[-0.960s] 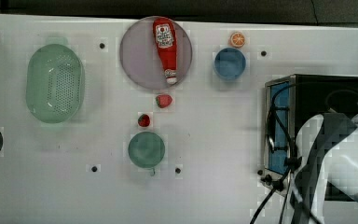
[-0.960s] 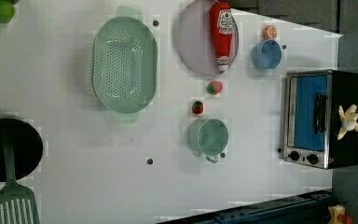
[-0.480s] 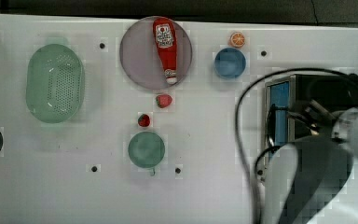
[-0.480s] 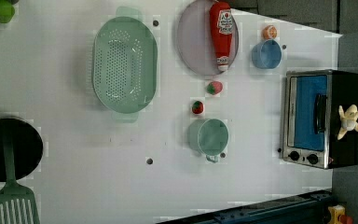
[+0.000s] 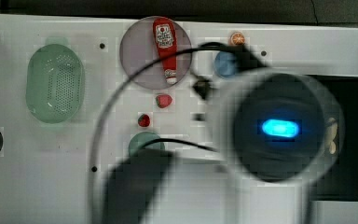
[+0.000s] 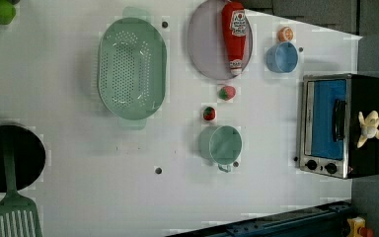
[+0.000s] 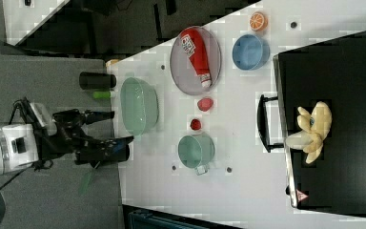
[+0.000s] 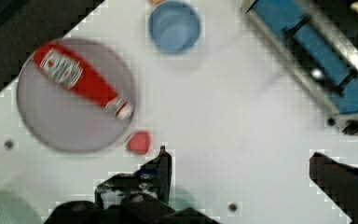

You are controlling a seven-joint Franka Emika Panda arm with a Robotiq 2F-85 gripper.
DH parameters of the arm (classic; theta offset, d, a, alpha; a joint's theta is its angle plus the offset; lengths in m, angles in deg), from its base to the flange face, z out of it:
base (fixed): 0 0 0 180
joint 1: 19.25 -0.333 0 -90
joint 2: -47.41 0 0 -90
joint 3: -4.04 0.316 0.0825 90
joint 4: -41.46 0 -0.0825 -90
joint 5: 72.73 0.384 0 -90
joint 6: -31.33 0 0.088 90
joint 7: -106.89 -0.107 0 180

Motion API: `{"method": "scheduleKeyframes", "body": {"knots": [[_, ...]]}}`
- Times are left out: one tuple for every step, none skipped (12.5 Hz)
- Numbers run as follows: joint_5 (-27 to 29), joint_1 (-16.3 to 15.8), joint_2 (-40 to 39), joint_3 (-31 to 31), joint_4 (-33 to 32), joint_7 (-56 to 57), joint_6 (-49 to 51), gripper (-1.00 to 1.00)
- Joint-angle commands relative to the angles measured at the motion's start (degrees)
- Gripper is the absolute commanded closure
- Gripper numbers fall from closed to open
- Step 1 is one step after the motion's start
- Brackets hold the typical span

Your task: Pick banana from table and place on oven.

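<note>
One banana [image 7: 313, 130] lay on the black top of the oven [image 7: 352, 86], near the edge above the door handle; in the left view it [image 6: 369, 128] sat on the oven's [image 6: 325, 123] top toward the left view's right. It was pale yellow and looked partly peeled. Nothing held it.

The gripper [image 8: 237, 186] showed in the wrist view with its two dark fingers [image 8: 161, 168] spread wide apart and nothing between them, above the white table [image 8: 223, 116].

Count on the table [image 6: 79, 163], taken from the left view:
- one oven, with a bluish glass door, a bar handle and two black knobs;
- one ketchup bottle [image 6: 234, 34], red, lying on one round grey plate [image 6: 202, 44] — its label carried print too small to read;
- two strawberries [image 6: 227, 92], one just below the plate, the other [image 6: 208, 113] near the cup;
- one blue bowl [image 6: 281, 57], with one orange slice [image 6: 285, 33] just beside it;
- one green cup [image 6: 221, 144] with a small handle;
- one green colander [image 6: 132, 68];
- one green spatula [image 6: 14, 212] resting across one black pan [image 6: 29, 153];
- one green fruit [image 6: 2, 10] at the corner.

In the top view the arm [image 5: 279, 130] blocked much of the oven, a blue light glowing on its body.
</note>
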Motion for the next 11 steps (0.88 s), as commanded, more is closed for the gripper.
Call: {"method": "scheduleKeyframes", "body": {"knots": [[1.0, -1.6, -0.2, -0.6, -0.5, -10.6, 3.9, -1.00], [1.0, -1.5, 0.1, -0.7, -0.5, -10.6, 3.9, -1.00], [1.0, -1.5, 0.3, -0.8, -0.5, -10.6, 3.9, -1.00], [1.0, -1.4, 0.3, -1.0, -0.5, -10.6, 3.8, -1.00], [1.0, -1.4, 0.3, -1.0, -0.5, -10.6, 3.8, -1.00], [1.0, -1.4, 0.2, -1.0, -0.5, -10.6, 3.8, -1.00], [1.0, -1.4, 0.2, -0.9, -0.5, -10.6, 3.8, -1.00], [1.0, -1.4, 0.1, -0.9, -0.5, -10.6, 3.8, -1.00], [1.0, -1.4, 0.1, -0.9, -0.5, -10.6, 3.8, -1.00], [1.0, -1.4, 0.1, -0.9, -0.5, -10.6, 3.8, -1.00], [1.0, -1.4, 0.1, -0.9, -0.5, -10.6, 3.8, -1.00]]}}
